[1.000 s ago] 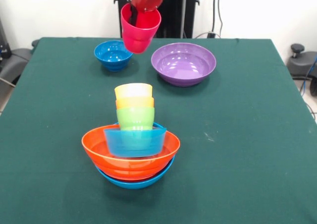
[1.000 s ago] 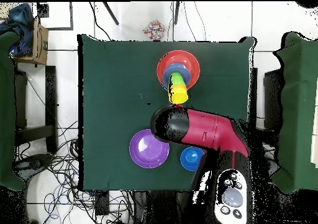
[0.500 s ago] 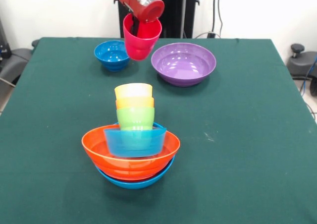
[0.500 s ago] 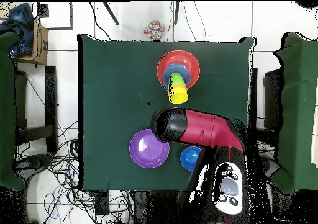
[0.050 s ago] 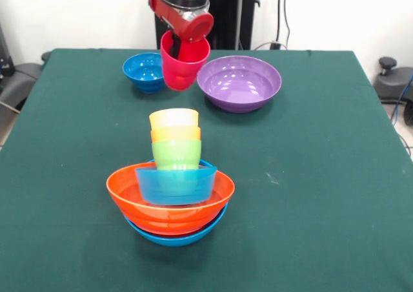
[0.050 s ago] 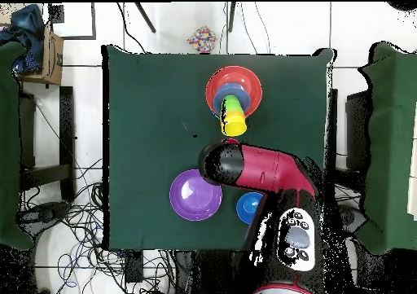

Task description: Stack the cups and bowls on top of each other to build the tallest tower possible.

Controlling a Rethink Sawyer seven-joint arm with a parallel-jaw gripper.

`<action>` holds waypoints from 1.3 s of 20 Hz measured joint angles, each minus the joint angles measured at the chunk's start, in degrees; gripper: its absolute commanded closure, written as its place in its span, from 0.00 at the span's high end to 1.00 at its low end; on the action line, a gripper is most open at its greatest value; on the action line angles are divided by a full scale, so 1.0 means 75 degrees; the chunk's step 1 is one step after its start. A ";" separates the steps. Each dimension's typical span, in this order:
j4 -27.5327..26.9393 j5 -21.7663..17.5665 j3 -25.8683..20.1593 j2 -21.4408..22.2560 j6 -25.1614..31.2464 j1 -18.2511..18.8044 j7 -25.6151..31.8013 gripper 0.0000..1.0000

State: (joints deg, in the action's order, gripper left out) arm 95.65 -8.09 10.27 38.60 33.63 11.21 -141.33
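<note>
My gripper [image 5: 183,46] is shut on the magenta-pink cup [image 5: 182,69], which hangs upright in the air between the dark-blue bowl [image 5: 147,70] and the purple bowl [image 5: 239,82]. The cup is above and behind the tower [image 5: 173,176]. The tower has a light-blue bowl [image 5: 174,236] at its base, then orange bowls [image 5: 169,205] and a small light-blue bowl [image 5: 175,185]. The green cup [image 5: 176,154], orange cup [image 5: 175,134] and yellow cup [image 5: 173,118] sit on top. In the overhead view the arm [image 6: 261,168] covers the gripper, just below the tower [image 6: 234,91].
The purple bowl [image 6: 195,195] and dark-blue bowl [image 6: 249,207] sit near the robot's side of the green table [image 6: 147,111]. Cables and a cardboard box [image 6: 50,50] lie on the floor beside the table. A small colourful object [image 6: 202,39] lies beyond the far edge.
The gripper has come down with the pink cup, which now hangs lower and closer to the tower's top. Nothing else has moved.
</note>
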 measured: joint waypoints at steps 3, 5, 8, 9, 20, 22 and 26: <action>0.0000 0.0000 -0.0001 -0.0075 -0.0232 0.0008 0.0000 0.00; 0.0002 0.0000 -0.0003 -0.0154 -0.0451 0.0022 0.0000 0.00; 0.0001 0.0002 -0.0003 -0.0335 -0.0888 0.0032 0.0000 0.00; 0.0001 0.0002 -0.0004 -0.0364 -0.0945 0.0031 0.0000 0.00; 0.0031 0.0002 -0.0004 -0.0674 -0.1239 -0.0001 0.0000 0.00; 0.0060 0.0003 -0.0004 -0.0675 -0.1312 0.0000 0.0000 0.00; 0.0183 0.0003 -0.0020 -0.0668 -0.1609 0.0021 0.0000 0.00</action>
State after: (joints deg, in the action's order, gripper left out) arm 97.02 -8.06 10.12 33.60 21.56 11.37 -141.33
